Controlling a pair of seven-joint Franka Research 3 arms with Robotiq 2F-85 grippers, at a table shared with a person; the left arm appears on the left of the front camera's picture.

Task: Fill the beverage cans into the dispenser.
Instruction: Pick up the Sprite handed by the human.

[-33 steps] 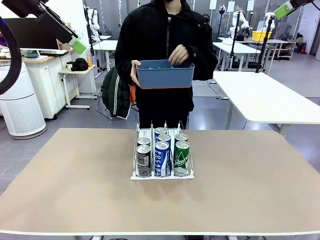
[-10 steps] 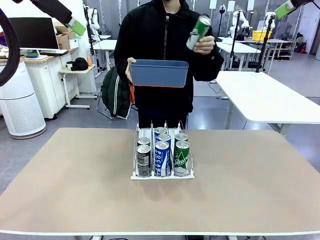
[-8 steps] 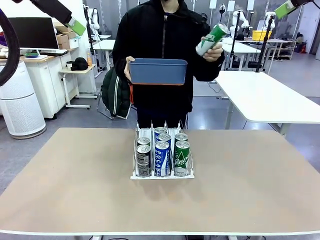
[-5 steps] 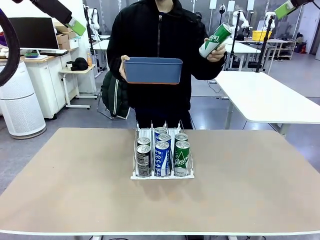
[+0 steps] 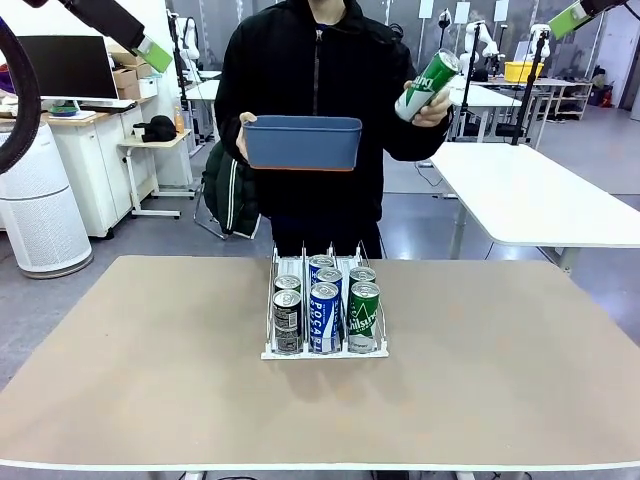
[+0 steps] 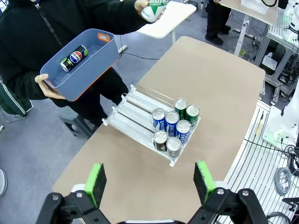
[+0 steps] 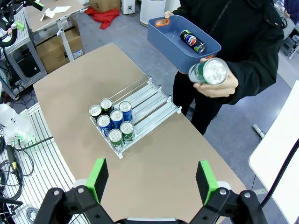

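Lifting a green can (image 5: 428,85) from the tub (image 5: 300,150), the person (image 5: 300,70) offers the dispenser (image 5: 324,353) its next one; left tool (image 6: 150,179), right tool (image 7: 152,179) open.

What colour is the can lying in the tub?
Black can with a red-white-blue logo, clearest in left wrist view.

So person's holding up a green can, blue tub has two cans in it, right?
Not two: the blue tub holds one can, dark with a red-and-blue logo, per the left wrist view. The person's hand does hold up a green can.
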